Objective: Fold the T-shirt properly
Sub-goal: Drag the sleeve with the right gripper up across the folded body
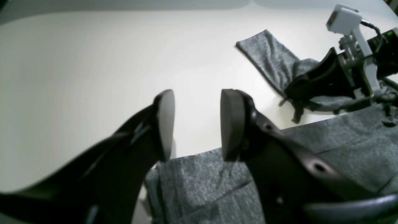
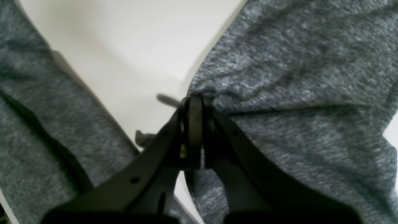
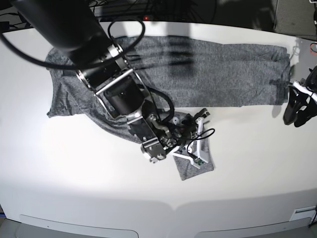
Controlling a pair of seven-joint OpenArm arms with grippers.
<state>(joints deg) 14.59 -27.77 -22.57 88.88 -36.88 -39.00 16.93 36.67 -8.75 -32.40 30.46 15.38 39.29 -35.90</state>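
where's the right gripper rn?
Base view, centre-left: the right gripper is shut on the T-shirt sleeve, just below the shirt's body on the white table.

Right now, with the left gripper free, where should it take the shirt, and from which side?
Probably the hem corner of the shirt nearest the left gripper. That end lies flat with a straight edge at the table surface, so come in low from the bare table beside it and pinch the edge. The jaws stand open, empty. The right gripper is shut on the sleeve.
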